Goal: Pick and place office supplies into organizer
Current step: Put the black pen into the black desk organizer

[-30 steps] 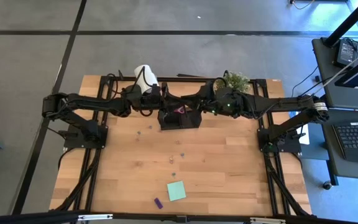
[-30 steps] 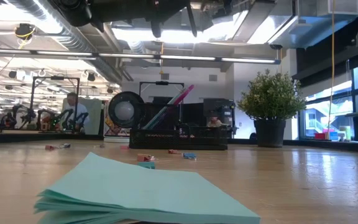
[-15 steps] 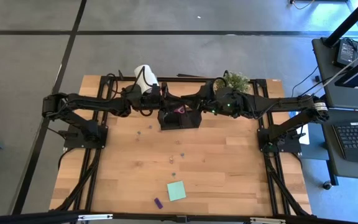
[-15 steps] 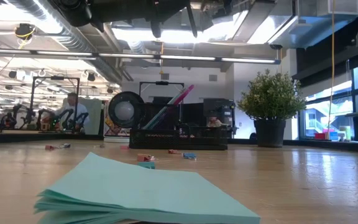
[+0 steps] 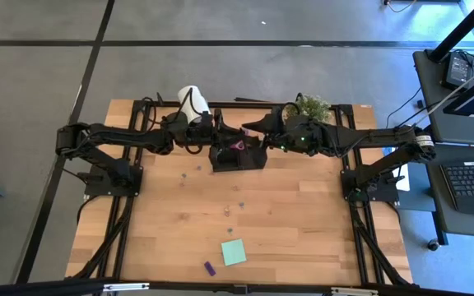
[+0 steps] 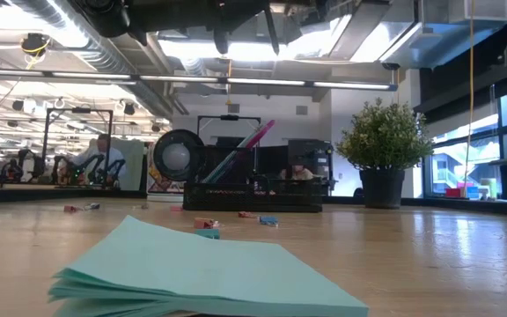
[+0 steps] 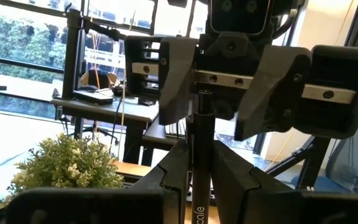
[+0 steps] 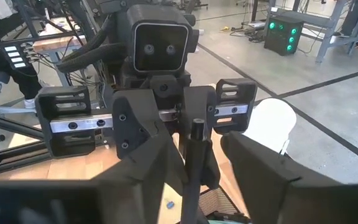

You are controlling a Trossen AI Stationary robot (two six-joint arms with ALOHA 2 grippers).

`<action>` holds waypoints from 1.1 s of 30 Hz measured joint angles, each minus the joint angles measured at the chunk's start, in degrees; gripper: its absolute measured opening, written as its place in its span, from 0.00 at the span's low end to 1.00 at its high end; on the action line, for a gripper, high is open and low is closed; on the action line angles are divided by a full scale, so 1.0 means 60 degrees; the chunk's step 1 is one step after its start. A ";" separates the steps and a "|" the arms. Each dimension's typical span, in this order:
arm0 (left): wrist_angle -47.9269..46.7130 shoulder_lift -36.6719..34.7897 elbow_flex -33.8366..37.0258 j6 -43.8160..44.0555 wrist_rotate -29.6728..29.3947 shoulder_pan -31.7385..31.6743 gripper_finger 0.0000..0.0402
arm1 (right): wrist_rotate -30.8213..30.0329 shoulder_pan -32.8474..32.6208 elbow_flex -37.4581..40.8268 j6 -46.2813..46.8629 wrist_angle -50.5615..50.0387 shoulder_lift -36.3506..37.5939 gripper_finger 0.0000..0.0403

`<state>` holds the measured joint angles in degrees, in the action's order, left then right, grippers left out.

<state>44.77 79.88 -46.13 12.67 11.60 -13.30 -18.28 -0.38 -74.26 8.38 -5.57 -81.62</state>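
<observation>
A black pen [image 7: 199,155] is pinched upright by the left gripper [image 7: 201,171] over the organizer [image 5: 237,156], upper centre. The right gripper [image 8: 194,162] is spread around it, handover judged complete.

Grey concrete floor [image 5: 48,49] crossed by dark lines surrounds the pale wooden table [image 5: 295,222]. To one side stands a black desk with a keyboard [image 5: 471,177]. Bright ceiling strip lights [image 6: 262,48] and exposed silver ductwork [image 6: 60,40] hang overhead, with tall windows [image 6: 465,132] beyond.
</observation>
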 joint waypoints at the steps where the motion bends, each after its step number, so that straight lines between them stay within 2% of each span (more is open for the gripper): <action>1: -0.0010 0.0000 0.0000 0.0001 0.0007 0.0003 0.11 | 0.0000 0.0017 0.0000 -0.0064 -0.0007 0.0000 0.46; 5: -0.0321 -0.0006 0.0000 0.0004 0.0013 -0.0001 0.12 | -0.0003 0.0039 0.0007 -0.0412 -0.0213 0.0239 0.56; 9: -0.1108 -0.0104 0.0007 0.0008 0.0020 -0.0115 0.12 | -0.0007 0.0039 0.0004 -0.0396 -0.1311 0.0799 0.60; 15: -0.2225 -0.0111 0.0007 0.0015 0.0017 -0.0642 0.12 | -0.0015 0.0046 0.0004 0.0347 -0.3478 0.1635 0.61; 20: -0.3345 -0.0113 0.0007 0.0015 0.0014 -0.1260 0.12 | -0.0015 0.0046 0.0004 0.1065 -0.4789 0.1854 0.61; 26: -0.4866 -0.0109 0.0007 -0.0244 0.0003 -0.1839 0.12 | -0.0015 0.0046 0.0014 0.1568 -0.5428 0.1738 0.61; 33: -0.5338 -0.0109 0.0007 -0.0881 -0.0027 -0.2074 0.12 | -0.0015 0.0046 0.0297 0.1566 -0.5316 0.1657 0.61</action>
<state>12.74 79.22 -46.09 7.38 11.44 -25.74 -18.37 -0.10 -72.47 17.78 -37.46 -71.68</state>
